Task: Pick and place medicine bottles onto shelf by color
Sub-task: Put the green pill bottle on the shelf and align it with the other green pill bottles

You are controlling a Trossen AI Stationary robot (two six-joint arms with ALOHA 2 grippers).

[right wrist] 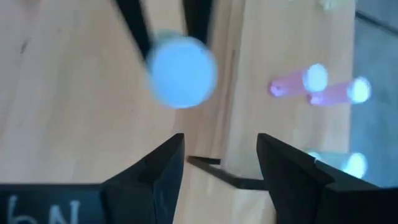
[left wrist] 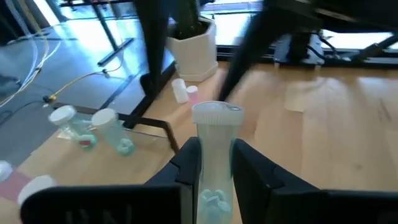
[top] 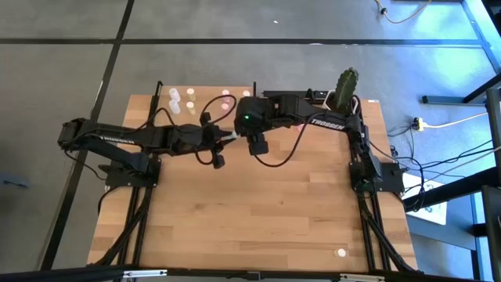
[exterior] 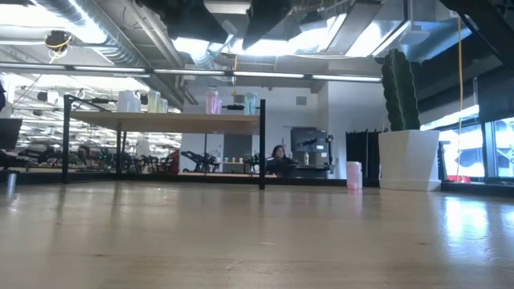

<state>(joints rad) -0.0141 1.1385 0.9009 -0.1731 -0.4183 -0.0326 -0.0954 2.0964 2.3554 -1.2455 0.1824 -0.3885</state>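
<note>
**Op 1:** Wooden tabletop (top: 258,211), mostly bare; shelf (top: 205,100) sits at the table's 12 o'clock edge in the high view. From my console both arms crowd together just below it. What is your left wrist feed giving you?

**Op 2:** Left gripper (left wrist: 214,165) is clamped on a pale green vial (left wrist: 215,155), white cap up, fingers pinching the body low. Two more green vials (left wrist: 93,127) stand upright on the shelf board at 9 o'clock of the held one.

**Op 1:** Right gripper (right wrist: 221,155) hangs with fingers spread, nothing between them. Its feed shows a white cap (right wrist: 182,70) under it, I judge the held vial's, and pink vials (right wrist: 317,87) off at 2 o'clock.

**Op 2:** My worry: the two wrists are nearly touching in the high view. Any left move toward the shelf risks clipping the right arm, or snagging the cables looping between them.

**Op 1:** Agreed. Second risk: the grip is low, so the tall vial could pivot and tip when set down, knocking the standing green ones off the board's edge.

**Op 2:** Low view shows upright bottles (exterior: 213,101) already on the shelf top; a bump would topple those too. One pink bottle (exterior: 353,174) stands by the cactus pot (exterior: 409,159), still unsorted.
</note>
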